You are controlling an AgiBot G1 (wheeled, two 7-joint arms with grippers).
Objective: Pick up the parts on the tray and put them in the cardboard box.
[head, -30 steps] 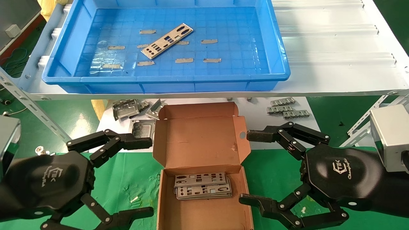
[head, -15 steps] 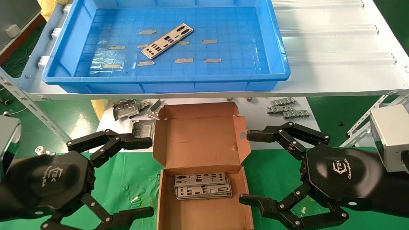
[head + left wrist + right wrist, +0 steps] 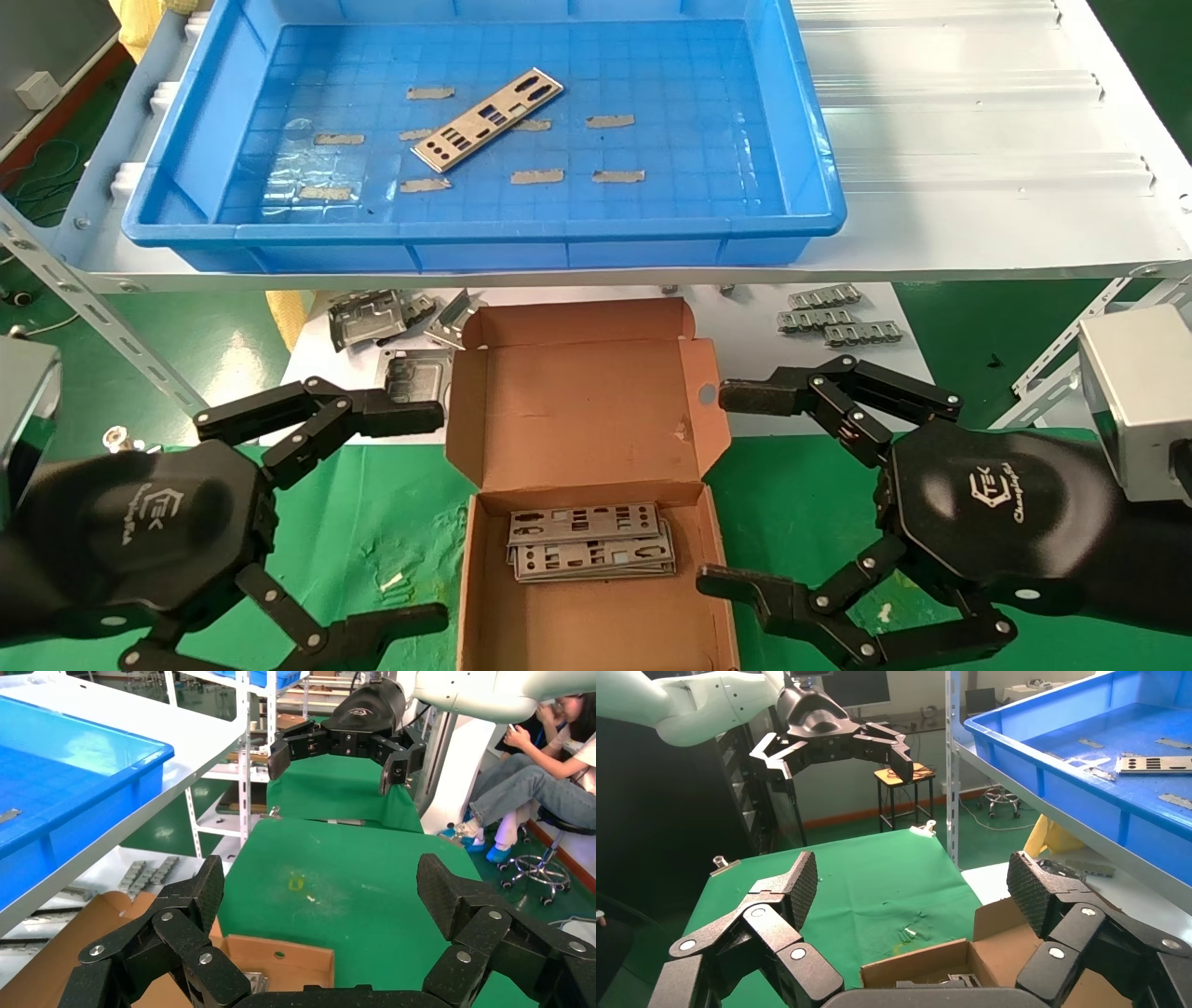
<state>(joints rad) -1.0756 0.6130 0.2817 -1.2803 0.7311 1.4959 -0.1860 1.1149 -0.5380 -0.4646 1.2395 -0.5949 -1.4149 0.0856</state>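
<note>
Left gripper (image 3: 424, 508), right gripper (image 3: 731, 489) agape

cardboard box (image 3: 587, 419) near end cut off by frame, lower stacked parts (image 3: 592, 559) mostly hidden

Head view looking steeply down from above; wrist views low, level, facing each other across the cardboard box (image 3: 587, 485), shared by all.

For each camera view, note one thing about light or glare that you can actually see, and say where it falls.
Head view: pale glare patches lie on the floor of the tray at its left part, near the tape strips. Left wrist view: the green cloth carries a soft bright sheen. Right wrist view: the part in the tray shows evenly lit.
</note>
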